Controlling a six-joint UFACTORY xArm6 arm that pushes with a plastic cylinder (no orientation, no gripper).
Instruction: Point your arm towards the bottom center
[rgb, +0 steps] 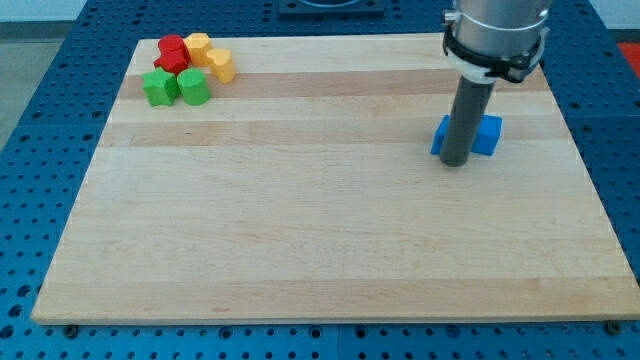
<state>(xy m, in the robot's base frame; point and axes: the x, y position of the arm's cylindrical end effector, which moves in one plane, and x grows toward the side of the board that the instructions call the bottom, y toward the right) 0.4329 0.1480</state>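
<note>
My rod comes down from the view's top right, and my tip (456, 162) rests on the wooden board (320, 230) at the right side. A blue block (487, 135) lies right behind the rod, partly hidden by it, and my tip is at its lower left edge; I cannot tell whether they touch. At the view's top left sits a tight cluster: two red blocks (173, 52), two yellow blocks (198, 46) (220, 65), a green star-like block (159, 87) and a rounder green block (194, 87).
The board lies on a blue perforated table (40, 150) that shows on all sides. The arm's grey wrist (497, 35) hangs over the board's top right corner.
</note>
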